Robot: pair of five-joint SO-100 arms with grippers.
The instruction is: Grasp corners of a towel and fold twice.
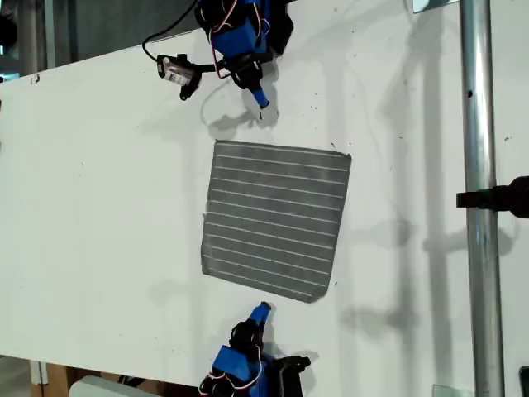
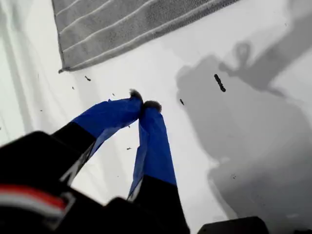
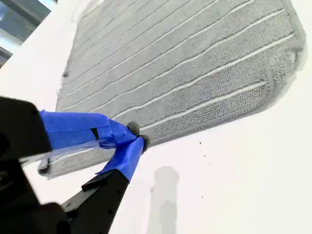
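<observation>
Closest to us at the bottom of the exterior view, our second gripper (image 3: 136, 139) has its blue-taped jaws closed tip to tip with nothing pinched between them. It hangs right at the towel's (image 3: 185, 63) hemmed edge, roughly midway along it and not at a corner (image 3: 280, 80).

The towel (image 1: 277, 219) lies flat and unfolded in the middle of the white table (image 1: 99, 190), stripes running across, all four tips showing in the exterior view.

Beyond it, at the top of the exterior view, our first gripper (image 2: 145, 103) is likewise shut and empty. It sits over bare table, apart from the far hem, with one corner (image 2: 62, 69) of the cloth ahead and off to one side.

We judge that no fold is made and no corner is held yet, so the step in hand is the approach to the first grasp. The next move calls for each arm to part its jaws, shift along its edge to a corner, and come down low enough to slip a finger under the hem before closing; a flat cloth on a smooth table will likely slide or bunch if pushed
</observation>
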